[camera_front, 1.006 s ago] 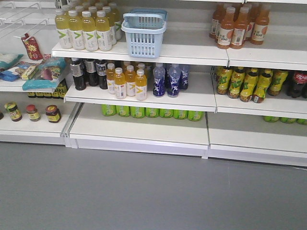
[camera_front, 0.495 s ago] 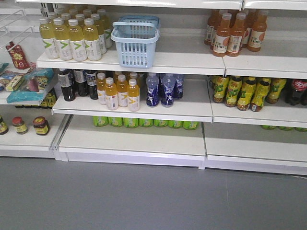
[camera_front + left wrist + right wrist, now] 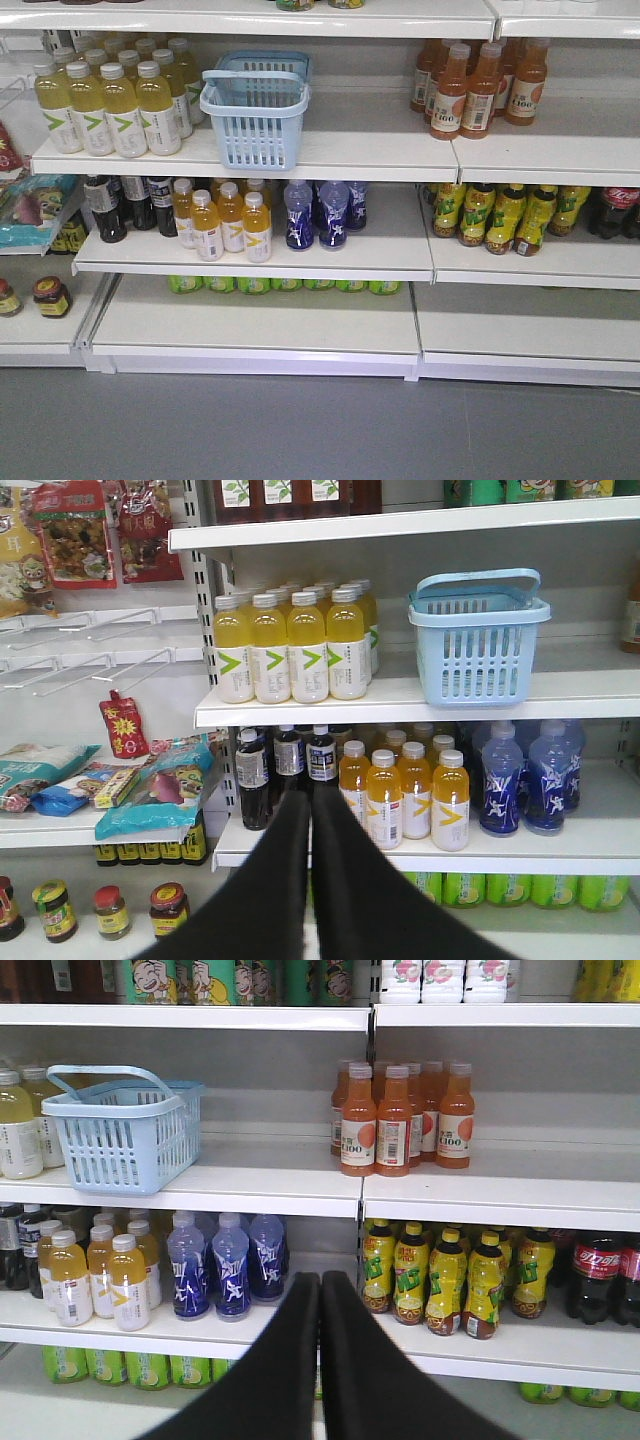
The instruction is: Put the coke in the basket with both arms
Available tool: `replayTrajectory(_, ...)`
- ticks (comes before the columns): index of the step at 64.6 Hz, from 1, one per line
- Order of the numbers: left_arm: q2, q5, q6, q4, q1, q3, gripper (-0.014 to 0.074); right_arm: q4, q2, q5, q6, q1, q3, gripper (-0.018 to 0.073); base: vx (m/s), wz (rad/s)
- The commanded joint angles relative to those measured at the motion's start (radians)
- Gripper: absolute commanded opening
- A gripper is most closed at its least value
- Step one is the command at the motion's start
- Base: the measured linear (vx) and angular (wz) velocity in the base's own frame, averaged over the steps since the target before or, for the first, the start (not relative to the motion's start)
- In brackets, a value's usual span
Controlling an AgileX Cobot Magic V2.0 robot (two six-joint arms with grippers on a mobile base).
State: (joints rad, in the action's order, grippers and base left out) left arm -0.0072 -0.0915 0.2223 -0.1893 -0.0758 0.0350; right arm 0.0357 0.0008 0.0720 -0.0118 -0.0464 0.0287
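Note:
The coke is a dark bottle with a red label and white script, standing on the middle shelf at the far right beside yellow-green bottles; in the front view the coke sits at the right edge. The pale blue basket stands upright and empty on the upper shelf, also seen as the basket and basket. My left gripper is shut with nothing in it, in front of the orange drink bottles. My right gripper is shut and empty, well left of the coke. Neither arm shows in the front view.
Yellow pear drink bottles stand left of the basket and orange juice bottles on its right. Purple bottles and small orange bottles fill the middle shelf. Green cans lie below. Snack packs and jars are at the left.
The shelves have slid left and down in the front view and look larger, so the camera has come closer and shifted right. Nothing on the shelves has moved.

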Motion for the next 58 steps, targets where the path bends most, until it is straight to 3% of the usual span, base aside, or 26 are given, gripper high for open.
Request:
replayTrajectory(1,-0.02,0.079,0.004,0.004,0.004,-0.033,-0.0006,0.008,0.017,-0.072,0.002,0.006,0.005,-0.001,0.18,-0.07)
replayTrajectory(58,-0.02,0.079,0.004,0.004,0.004,-0.033,-0.0006,0.008,0.017,-0.072,0.002,0.006,0.005,-0.001,0.16,-0.06)
